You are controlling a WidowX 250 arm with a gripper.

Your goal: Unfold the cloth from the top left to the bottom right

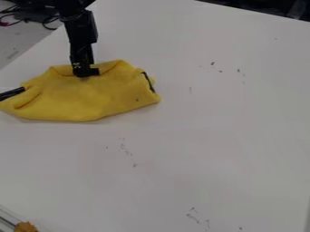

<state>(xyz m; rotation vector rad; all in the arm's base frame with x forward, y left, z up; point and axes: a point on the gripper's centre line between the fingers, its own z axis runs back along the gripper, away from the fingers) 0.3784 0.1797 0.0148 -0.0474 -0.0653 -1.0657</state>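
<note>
Far L, top corner: dark cables [7, 16] lie on a grey floor [13, 50] past the slanting edge of the counter [212, 131]. Bot. L corner: a pale rail [8, 221] w/ a dark line along it, & just beside it an orange-brown lump [25, 227] cut off by the frame; can't tell what it is. The cloth [91, 99], yellow, lies in the upper L part of the counter, wider than tall, folded & bunched. Its L end runs to the frame edge; a black strip [12, 93] pokes in there over the yellow, w/ a puffed fold just below & R of it. Can't tell if that strip is trim or a separate thing. Gripper [86, 74], black, hangs down from the top edge, upper L, its tip at the cloth's upper edge, approx. mid-length, btwn two raised humps of fabric. Can't tell how far open the jaws are, or if they've got hold of any cloth. Cloth's lower edge bows down in the middle, then climbs to a corner at the R end, where a thin dark band [148, 82] runs down at a slant w/ a bit of yellow bulging past it. Small dark scuffs [124, 146] dot the white counter below the cloth, w/ more near the bot. edge, a bit R of center, & others upper R. Top R corner: a dark area [293, 8] beyond the counter's far edge; details too dim to tell.
</note>
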